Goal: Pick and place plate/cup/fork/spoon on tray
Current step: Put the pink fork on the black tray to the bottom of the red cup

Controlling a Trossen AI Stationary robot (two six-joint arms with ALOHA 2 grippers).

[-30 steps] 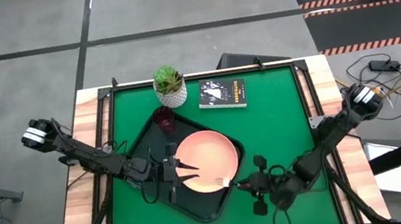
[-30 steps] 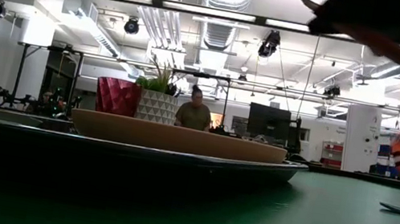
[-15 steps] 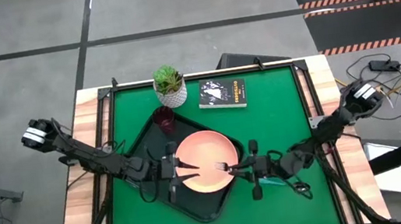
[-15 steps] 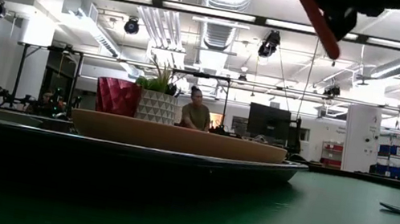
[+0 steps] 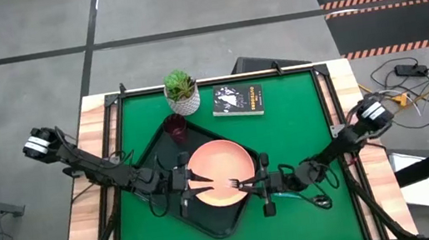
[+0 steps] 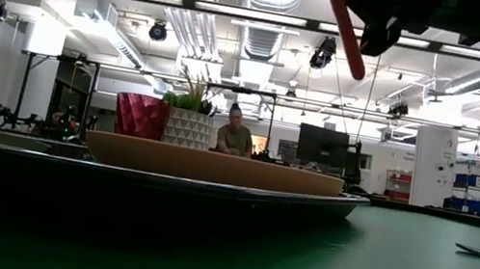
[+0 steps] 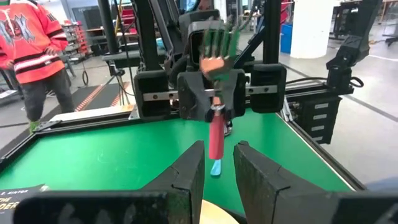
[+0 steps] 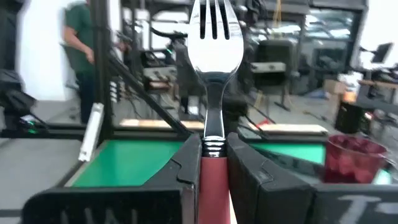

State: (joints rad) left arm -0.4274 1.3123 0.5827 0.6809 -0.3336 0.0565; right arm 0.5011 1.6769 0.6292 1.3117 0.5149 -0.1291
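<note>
Green felt covers the desk [image 5: 299,125], and the black tray [image 5: 161,148] lies on it at an angle, the landmark for everything else. On the tray sit the peach plate [image 5: 216,163] and, at its far corner, the red cup [image 5: 175,126]. Beside the tray's outer edge the right hand [image 5: 259,183] is clamped on the pink handle of the fork [image 5: 235,184], tines reaching over the plate's rim. The left hand [image 5: 185,179] hangs over the tray at the plate's opposite edge, fingers parted and empty. The spoon [image 5: 291,197] lies on the felt beyond the tray, under the right arm.

My worry: the fork is held by a narrow handle, so it could swivel in the grip, or land across the plate's rim and slide off. The two hands are also close across the plate.

The left wrist view shows the fork handle hanging below the grip; the low view shows it too, a long red length [image 6: 343,27] at its top edge.
</note>
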